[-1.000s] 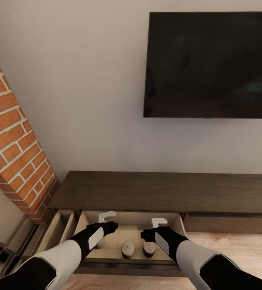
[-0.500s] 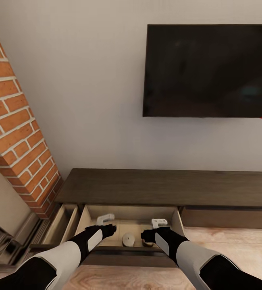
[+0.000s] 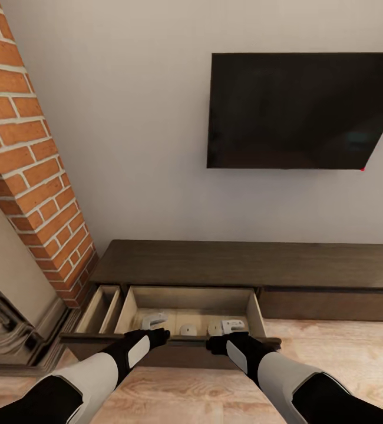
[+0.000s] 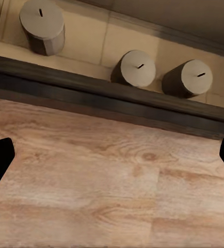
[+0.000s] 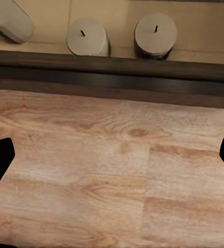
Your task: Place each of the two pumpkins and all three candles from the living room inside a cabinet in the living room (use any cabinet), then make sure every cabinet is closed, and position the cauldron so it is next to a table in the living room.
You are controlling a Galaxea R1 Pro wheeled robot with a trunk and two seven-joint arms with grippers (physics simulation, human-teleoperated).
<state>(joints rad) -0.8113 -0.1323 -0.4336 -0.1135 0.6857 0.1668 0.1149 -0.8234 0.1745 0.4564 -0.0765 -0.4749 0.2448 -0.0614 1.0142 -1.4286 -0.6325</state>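
The cabinet [image 3: 244, 265] runs along the wall with a wide drawer [image 3: 256, 318] pulled open. Three grey-brown candles [image 4: 42, 23] [image 4: 138, 67] [image 4: 189, 77] stand upright in a row inside it. The right wrist view shows a whitish candle [image 5: 86, 37] beside a darker one [image 5: 156, 33]. My left gripper [image 3: 156, 334] and right gripper [image 3: 218, 338] hover side by side at the drawer's dark front panel [image 3: 180, 353]. Both are open and empty, with wood floor [image 4: 112, 170] under their fingertips. The pumpkins, cauldron and table are out of view.
A narrower drawer [image 3: 100, 309] also stands open at the cabinet's left end. A brick column [image 3: 32, 176] and a pale fireplace surround [image 3: 9, 294] rise at the left. A dark TV [image 3: 297, 112] hangs on the wall above. Bare wood floor [image 3: 344, 359] spreads to the right.
The whole view has pulled back. Both grippers, a second ago over the candles inside the drawer, are now at its front panel.
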